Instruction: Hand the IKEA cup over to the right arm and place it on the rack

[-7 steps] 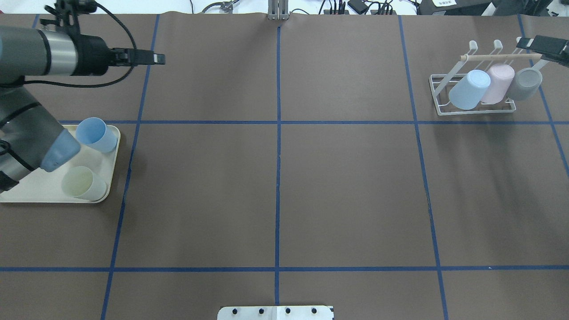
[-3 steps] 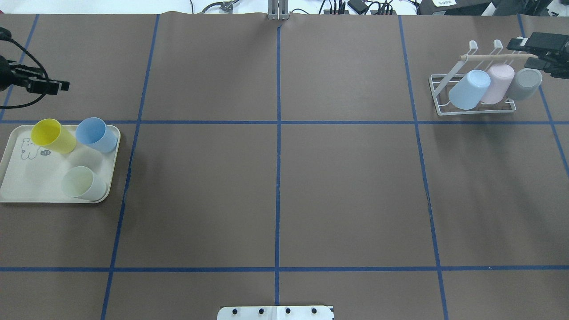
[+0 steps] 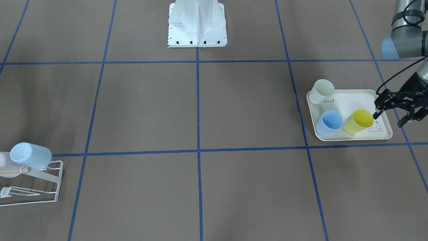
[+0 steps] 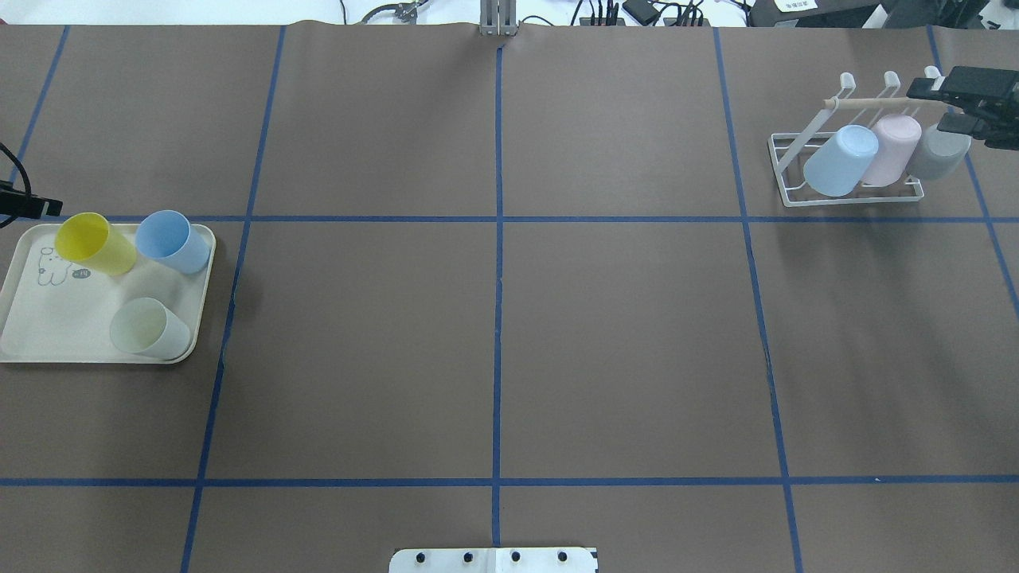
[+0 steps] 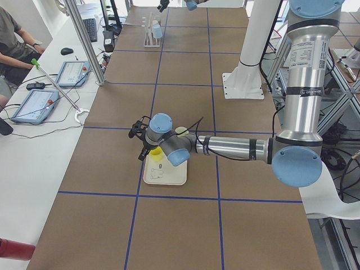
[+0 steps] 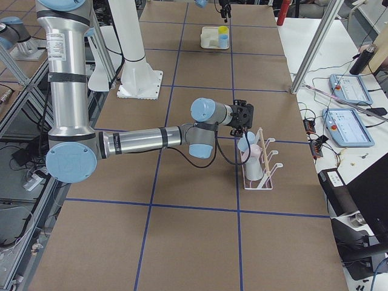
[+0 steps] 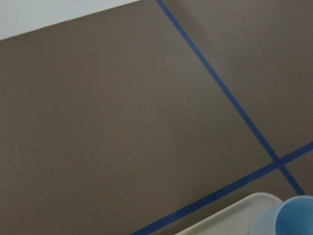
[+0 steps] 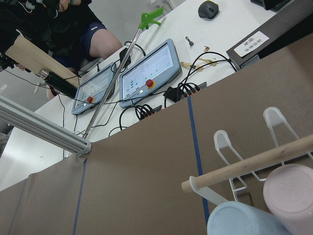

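Left gripper farther back, nearer yellow cup.

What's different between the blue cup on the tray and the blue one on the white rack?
The tray's blue cup stands mouth up on the cream tray; the rack's blue cup rests tilted, bottom up, on the rack. The tray's cup is a deeper blue; the rack's is paler. Both look the same shape.

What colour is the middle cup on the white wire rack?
The middle plastic cup is pale pink, clearest in the overhead view.
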Robot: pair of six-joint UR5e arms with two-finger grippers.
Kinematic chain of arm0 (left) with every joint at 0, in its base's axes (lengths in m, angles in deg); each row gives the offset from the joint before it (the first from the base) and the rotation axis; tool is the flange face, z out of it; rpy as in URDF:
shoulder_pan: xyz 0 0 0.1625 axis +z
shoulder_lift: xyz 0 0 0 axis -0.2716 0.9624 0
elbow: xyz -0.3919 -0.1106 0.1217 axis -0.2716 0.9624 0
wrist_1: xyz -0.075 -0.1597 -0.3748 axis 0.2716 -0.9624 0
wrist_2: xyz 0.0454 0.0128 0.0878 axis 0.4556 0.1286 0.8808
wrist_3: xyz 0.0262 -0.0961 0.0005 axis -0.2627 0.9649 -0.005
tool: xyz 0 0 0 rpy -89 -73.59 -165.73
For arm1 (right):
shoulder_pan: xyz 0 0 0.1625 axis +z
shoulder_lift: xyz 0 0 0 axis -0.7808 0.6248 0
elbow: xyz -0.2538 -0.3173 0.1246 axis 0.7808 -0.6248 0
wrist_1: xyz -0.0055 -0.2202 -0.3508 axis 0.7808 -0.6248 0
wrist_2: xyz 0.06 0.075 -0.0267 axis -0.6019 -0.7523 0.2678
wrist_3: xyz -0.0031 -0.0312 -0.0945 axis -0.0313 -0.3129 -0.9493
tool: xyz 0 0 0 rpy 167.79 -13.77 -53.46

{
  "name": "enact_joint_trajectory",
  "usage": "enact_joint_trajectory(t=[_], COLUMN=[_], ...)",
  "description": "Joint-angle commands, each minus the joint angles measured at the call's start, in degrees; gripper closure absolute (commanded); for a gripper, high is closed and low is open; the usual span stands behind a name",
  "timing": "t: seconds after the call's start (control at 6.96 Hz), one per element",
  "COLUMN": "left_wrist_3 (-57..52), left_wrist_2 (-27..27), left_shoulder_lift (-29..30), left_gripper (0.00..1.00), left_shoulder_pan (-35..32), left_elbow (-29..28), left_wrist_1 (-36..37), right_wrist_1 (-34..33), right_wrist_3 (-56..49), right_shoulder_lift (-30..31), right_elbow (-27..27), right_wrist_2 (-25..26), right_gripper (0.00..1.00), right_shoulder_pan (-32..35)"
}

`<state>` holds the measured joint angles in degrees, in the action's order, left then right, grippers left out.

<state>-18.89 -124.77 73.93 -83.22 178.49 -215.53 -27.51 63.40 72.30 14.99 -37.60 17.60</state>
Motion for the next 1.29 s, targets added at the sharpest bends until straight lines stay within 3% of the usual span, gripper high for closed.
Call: enact_joint_trajectory(t=[0.0, 0.72, 0.86, 1.01, 1.15], left_wrist_3=[-0.1, 0.6, 0.7, 0.7, 0.7], left_wrist_2=[-0.2, -0.1, -0.2, -0.1, -0.2], left_shoulder_lift=[1.3, 2.4, 2.8, 2.9, 2.9], left_gripper=[0.11, 0.12, 0.23, 0.65, 0.89], left_shoulder_pan=[0.4, 4.8, 4.9, 4.9, 4.9], left_elbow=[2.3, 0.1, -0.9, -1.3, -2.0], left_wrist_1=[12.0, 12.8, 12.4, 12.5, 12.4], right_wrist_1=[0.0, 0.0, 0.0, 0.0, 0.0], right_wrist_3=[0.0, 0.1, 0.0, 0.0, 0.0], right_shoulder_lift=[0.1, 0.1, 0.1, 0.1, 0.0], right_elbow=[0.0, 0.4, 0.4, 0.4, 0.5], right_wrist_2=[-0.2, -0.2, -0.2, -0.2, -0.2], right_gripper=[0.01, 0.01, 0.01, 0.01, 0.01], right_shoulder_pan=[0.0, -0.2, -0.2, -0.2, -0.2])
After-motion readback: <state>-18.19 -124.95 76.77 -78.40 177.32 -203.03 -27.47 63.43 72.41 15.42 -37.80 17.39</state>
